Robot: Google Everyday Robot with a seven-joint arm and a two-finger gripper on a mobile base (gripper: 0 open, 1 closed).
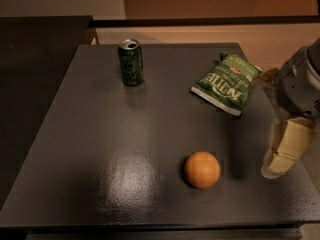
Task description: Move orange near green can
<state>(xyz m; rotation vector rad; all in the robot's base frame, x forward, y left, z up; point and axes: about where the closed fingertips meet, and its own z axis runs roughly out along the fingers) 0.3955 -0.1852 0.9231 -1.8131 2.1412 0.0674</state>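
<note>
My gripper (281,151) hangs at the right. Spread or closed, I cannot tell. The orange (202,169) sits near-centre, the green can (130,62) at the back, a little left of centre. I judge this the approach: next, reach left to just right of the orange.

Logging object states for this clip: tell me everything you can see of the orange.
The orange is a smooth, round fruit, evenly orange with a soft sheen, whole and unpeeled. It rests on the dark table, front and right of centre, touching nothing else. The green can stands far off at the back left, and the chip bag lies beyond the orange. The gripper hangs to the orange's right, apart from it.
</note>
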